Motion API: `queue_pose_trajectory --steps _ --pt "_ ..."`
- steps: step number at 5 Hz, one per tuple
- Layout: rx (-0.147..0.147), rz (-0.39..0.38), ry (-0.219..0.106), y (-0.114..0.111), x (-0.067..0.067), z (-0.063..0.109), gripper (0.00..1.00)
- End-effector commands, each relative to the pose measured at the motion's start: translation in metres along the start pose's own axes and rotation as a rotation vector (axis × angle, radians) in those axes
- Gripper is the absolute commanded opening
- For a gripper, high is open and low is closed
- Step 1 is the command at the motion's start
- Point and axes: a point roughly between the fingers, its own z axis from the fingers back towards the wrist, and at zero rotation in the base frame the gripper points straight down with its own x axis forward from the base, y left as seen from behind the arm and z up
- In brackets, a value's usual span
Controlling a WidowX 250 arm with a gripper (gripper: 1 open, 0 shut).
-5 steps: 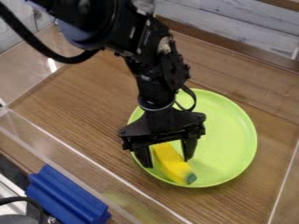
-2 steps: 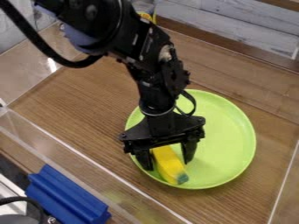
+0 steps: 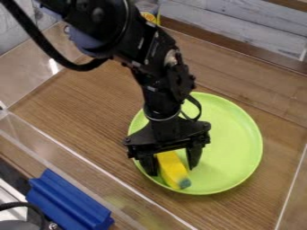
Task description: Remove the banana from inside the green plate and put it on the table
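Small curved yellow toy banana [image 3: 175, 169] lies between the black gripper [image 3: 171, 162]'s spread jaws — inside the round lime-green plastic plate [image 3: 234, 135].
Jaws stand apart, pointing down, straddling the fruit; the plate rests on the brown wood-grain counter [image 3: 84, 108] — a blue block [image 3: 66, 205] sits near the front acrylic wall.

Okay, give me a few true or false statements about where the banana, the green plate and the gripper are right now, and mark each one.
1. The banana lies inside the green plate. True.
2. The gripper is shut tight. False: its fingers are spread open, one on each side of the banana.
3. The gripper points down over the plate. True.
4. The blue block sits in the plate. False: it is on the table, near the front edge.
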Motion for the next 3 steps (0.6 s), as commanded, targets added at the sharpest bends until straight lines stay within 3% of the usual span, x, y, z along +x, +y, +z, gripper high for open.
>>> queue_pose_trajectory --steps 1,3 --pt "-0.013 -0.020 -0.017 -0.0056 0.0022 0.0032 0.00" --pt "0.004 -0.050 -0.020 -0.0065 0.0020 0.0075 0.00"
